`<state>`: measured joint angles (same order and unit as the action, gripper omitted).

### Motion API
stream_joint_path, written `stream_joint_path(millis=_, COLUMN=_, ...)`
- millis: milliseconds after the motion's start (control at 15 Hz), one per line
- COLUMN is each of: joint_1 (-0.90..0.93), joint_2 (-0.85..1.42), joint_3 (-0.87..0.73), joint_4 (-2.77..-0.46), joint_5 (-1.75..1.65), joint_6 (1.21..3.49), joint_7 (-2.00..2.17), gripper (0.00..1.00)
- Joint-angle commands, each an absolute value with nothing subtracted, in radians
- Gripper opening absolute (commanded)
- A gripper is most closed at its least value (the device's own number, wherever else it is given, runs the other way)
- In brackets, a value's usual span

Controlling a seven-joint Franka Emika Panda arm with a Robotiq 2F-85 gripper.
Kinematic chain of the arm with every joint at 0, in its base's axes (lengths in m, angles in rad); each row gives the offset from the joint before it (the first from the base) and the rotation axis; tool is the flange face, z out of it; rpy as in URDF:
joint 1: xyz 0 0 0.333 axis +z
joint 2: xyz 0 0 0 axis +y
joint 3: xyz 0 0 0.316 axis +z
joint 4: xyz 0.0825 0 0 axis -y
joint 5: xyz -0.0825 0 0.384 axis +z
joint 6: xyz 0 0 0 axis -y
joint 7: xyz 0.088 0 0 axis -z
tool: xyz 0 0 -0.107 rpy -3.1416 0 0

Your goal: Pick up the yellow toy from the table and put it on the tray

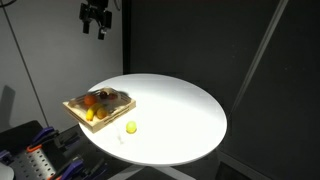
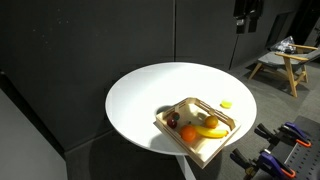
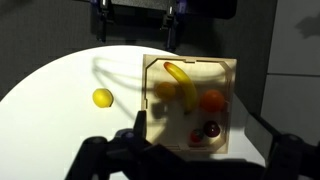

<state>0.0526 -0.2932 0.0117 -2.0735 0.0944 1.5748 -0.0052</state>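
Observation:
The yellow toy [image 1: 131, 127] is a small round ball lying on the white round table [image 1: 175, 110], just beside the wooden tray [image 1: 72, 107]. It also shows in an exterior view [image 2: 226, 104] and in the wrist view [image 3: 102, 97], left of the tray [image 3: 190, 64]. The tray [image 2: 200, 152] holds a banana-like toy [image 3: 180, 82], an orange round toy [image 3: 212, 100] and small dark red fruits [image 3: 205, 132]. My gripper [image 1: 97, 18] hangs high above the table, open and empty, and shows in the other views too [image 2: 245, 15] [image 3: 200, 128].
Black wall panels surround the table [image 2: 150, 95]. A wooden armchair [image 2: 280, 62] stands at the far right. Blue and orange clamps and gear sit near the table's edge [image 2: 280, 150] [image 1: 35, 150]. The tray lies close to the table's rim.

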Motion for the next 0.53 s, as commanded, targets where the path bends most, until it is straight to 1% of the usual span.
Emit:
stream_joint_path(millis=0, joint_1=0.044, joint_2=-0.275, joint_3=0.018, joint_4=-2.053, joint_5=0.097, joint_6=1.578, joint_7=-0.003, gripper=1.0)
stream_joint_path(millis=467, joint_1=0.041, joint_2=-0.194, joint_3=0.014, joint_4=-1.978, joint_5=0.1, joint_6=1.635, joint_7=-0.002, gripper=1.0)
